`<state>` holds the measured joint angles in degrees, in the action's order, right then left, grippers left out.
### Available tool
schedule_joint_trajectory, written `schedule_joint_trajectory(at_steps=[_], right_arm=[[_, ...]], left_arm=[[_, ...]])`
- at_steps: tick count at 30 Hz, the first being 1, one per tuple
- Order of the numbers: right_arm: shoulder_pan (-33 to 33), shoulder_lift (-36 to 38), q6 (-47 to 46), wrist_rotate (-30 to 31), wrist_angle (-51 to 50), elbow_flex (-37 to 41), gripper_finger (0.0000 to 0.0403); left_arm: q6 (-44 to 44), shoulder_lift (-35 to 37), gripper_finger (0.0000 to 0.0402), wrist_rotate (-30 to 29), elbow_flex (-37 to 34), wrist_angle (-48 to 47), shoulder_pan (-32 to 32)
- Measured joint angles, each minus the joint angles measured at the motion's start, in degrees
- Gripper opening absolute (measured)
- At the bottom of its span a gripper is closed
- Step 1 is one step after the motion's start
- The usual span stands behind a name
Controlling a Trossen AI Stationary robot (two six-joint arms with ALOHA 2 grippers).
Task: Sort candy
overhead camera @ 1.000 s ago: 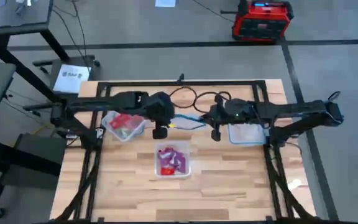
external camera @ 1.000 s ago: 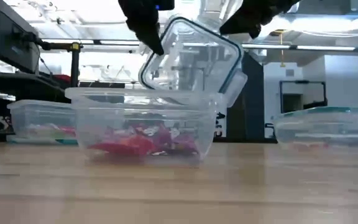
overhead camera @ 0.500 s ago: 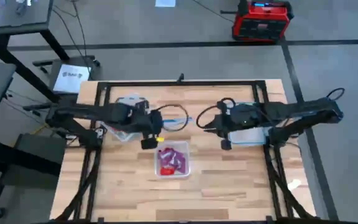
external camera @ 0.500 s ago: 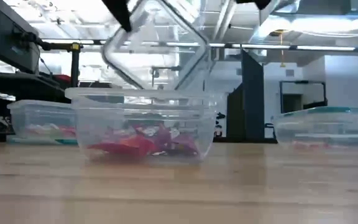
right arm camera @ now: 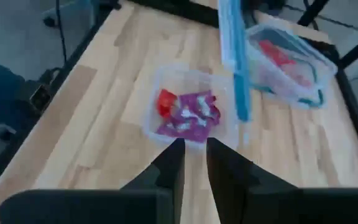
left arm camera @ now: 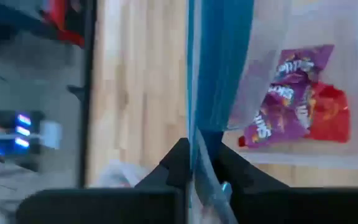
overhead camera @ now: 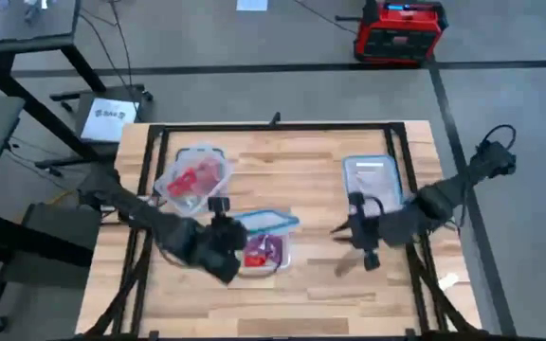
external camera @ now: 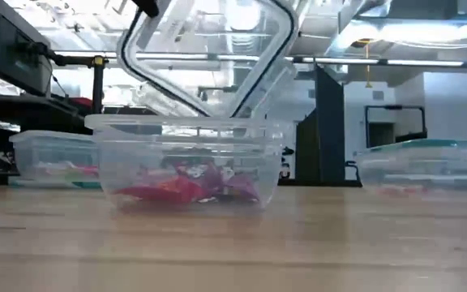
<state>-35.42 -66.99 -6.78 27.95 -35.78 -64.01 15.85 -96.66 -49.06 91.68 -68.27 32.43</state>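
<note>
"Skittles" on purple candy (left arm camera: 278, 109)
</note>
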Motion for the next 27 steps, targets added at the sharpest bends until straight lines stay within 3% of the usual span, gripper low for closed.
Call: schedule_joint_trajectory(at_steps=[6, 10, 16, 21, 27], right_arm=[[-1.82, -0.79, -8.05, 7.77, 10.49, 8.68, 0.0054], [-3.08, -0.91, -5.98, 12.40, 29.20, 19.35, 0.0054], [-3.55, -1.68, -4.66, 11.28, 57.90, 32.87, 0.0054], [-1.72, -2.70, -4.12, 7.72, 59.73, 34.67, 0.0054], [0.53, -2.68, 8.83, 8.54, 64.28, 34.67, 0.0067]], left_arm=[[1.95, -2.71, 0.0016, -7.75, -0.02, 3.21, 4.67], [3.66, -2.69, 0.0016, -8.35, -0.02, 6.45, 7.37], [5.11, -2.28, 0.0016, -8.33, -0.02, 9.82, 9.94], [4.98, -1.68, 0.0016, -8.26, -0.02, 12.03, 10.09], [5.08, -0.75, 0.0016, -7.47, -0.02, 12.52, 9.91]])
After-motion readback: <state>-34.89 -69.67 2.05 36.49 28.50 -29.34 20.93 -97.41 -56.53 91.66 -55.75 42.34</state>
